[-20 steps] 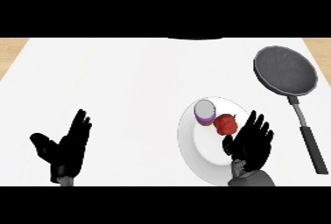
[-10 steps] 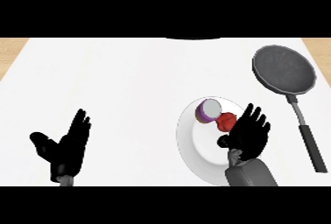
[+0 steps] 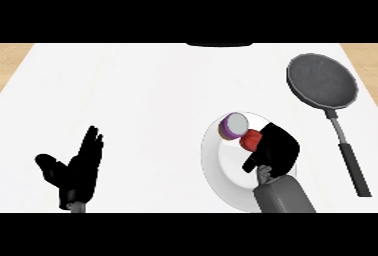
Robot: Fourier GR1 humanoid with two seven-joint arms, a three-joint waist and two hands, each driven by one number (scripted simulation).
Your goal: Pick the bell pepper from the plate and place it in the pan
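Right hand (image 3: 275,152) closing on the red bell pepper (image 3: 251,140)
Fingers are curling over it on the white plate (image 3: 215,170) (beside a purple can (image 3: 232,125)); left hand (image 3: 74,170) is resting open.

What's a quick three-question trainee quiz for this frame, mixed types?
1. True or false: the bell pepper already lies in the pan.
2. Which hand is over the plate? A) left hand B) right hand
3. What sits on the plate beside the pepper?

Key:
1. False; it is on the plate, at the right hand's fingers.
2. B; the left hand rests open at the lower left.
3. A purple and white item, on the pepper's upper left.
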